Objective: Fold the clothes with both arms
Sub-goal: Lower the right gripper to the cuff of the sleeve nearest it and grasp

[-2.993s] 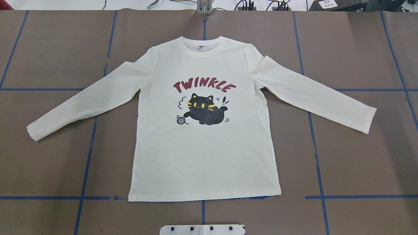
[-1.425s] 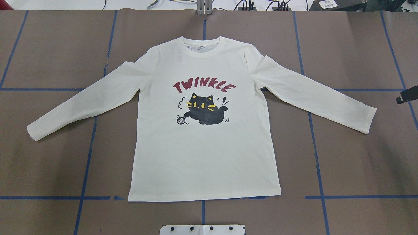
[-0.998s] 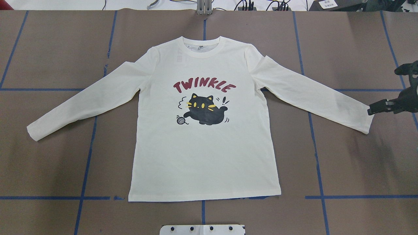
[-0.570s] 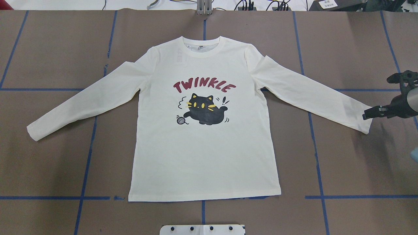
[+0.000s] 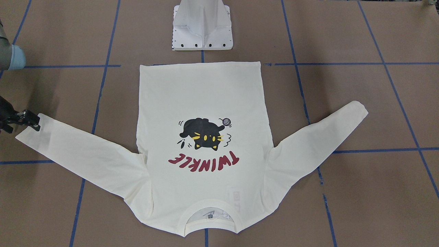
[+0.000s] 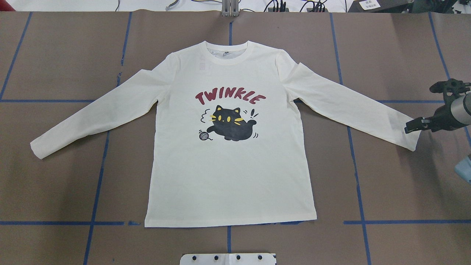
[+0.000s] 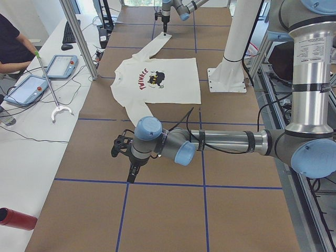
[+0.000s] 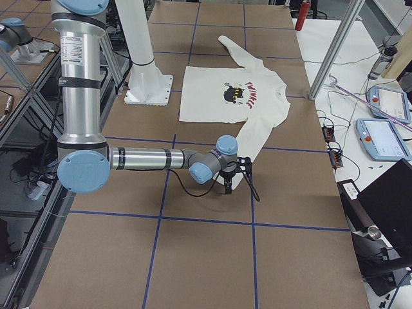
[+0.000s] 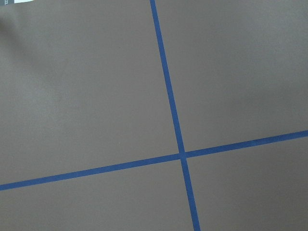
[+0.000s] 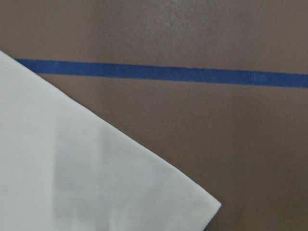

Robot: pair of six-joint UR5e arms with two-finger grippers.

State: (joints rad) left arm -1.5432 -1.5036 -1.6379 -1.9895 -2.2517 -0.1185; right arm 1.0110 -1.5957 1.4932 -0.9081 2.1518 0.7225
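The cream-white shirt lies flat on the brown table, cat print and "TWINKLE" up, both sleeves spread out. My right gripper is at the cuff of the sleeve on the overhead view's right. It also shows in the front view and the right side view. It is open. The right wrist view shows only that cuff corner. My left gripper shows only in the left side view, over bare table, short of the other sleeve. It is open.
The white pedestal base stands just behind the shirt's hem. Blue tape lines cross the table. An operators' bench with tablets and a seated person runs along the far side.
My right arm has come in from the overhead view's right edge and moved left to the sleeve cuff. The shirt has not moved.
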